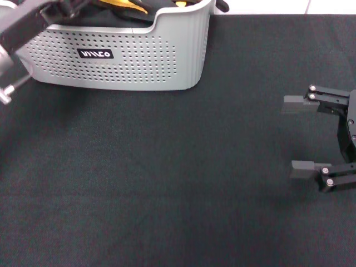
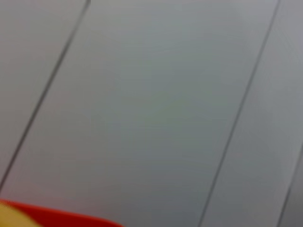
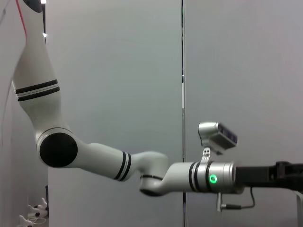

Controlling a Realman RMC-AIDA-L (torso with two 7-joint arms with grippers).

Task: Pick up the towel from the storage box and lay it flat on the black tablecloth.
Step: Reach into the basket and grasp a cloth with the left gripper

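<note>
The storage box (image 1: 139, 61), a light grey perforated basket with a black label, stands at the far left of the black tablecloth (image 1: 167, 167). Only small patches of the yellow towel (image 1: 127, 5) with black edging show over its rim, at the top edge of the head view. My left gripper (image 1: 78, 6) reaches over the box from the left and is mostly cut off by the frame. A yellow-red blur (image 2: 28, 218) fills one corner of the left wrist view. My right gripper (image 1: 303, 134) is open and empty, high above the cloth at the right, far from the box.
The tablecloth covers the whole table before the box. The right wrist view shows my left arm (image 3: 142, 170) stretched out before a grey panelled wall (image 3: 118, 71). A light strip of bare table (image 1: 267, 5) shows beyond the cloth's far edge.
</note>
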